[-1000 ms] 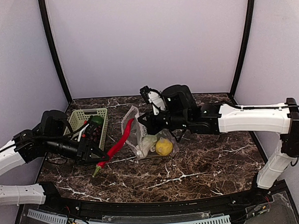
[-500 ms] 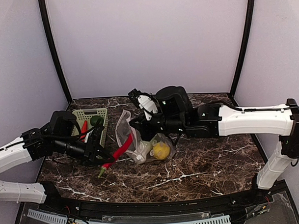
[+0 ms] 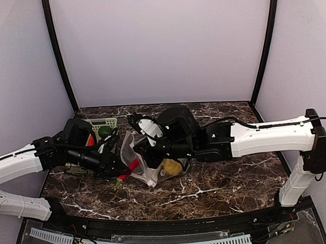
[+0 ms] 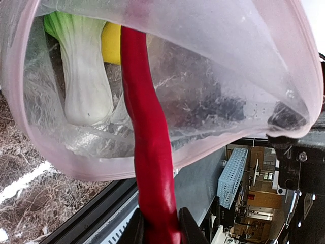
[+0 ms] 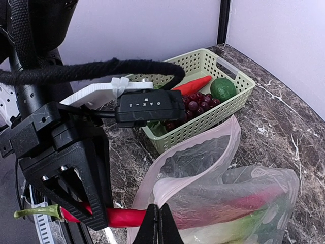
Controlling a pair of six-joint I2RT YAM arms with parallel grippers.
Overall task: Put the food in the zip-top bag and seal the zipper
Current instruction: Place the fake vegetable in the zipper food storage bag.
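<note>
The red chili pepper (image 4: 150, 168) is clamped near its stem end by the left fingers (image 4: 185, 231). Its long axis is laid from those fingers into the open mouth of the zip-top bag (image 4: 213, 91). The tip is pointed inward and the green stem is kept outside, toward the near-left of the tabletop (image 3: 219, 184). The bag's mouth edge is pinched by the right fingers (image 5: 159, 226), which are pressed together on the film. The lemon (image 4: 111, 43) and green leafy vegetable (image 4: 84, 71) are seen inside the bag, which is slumped on the tabletop near the mesh basket (image 5: 223, 109).
</note>
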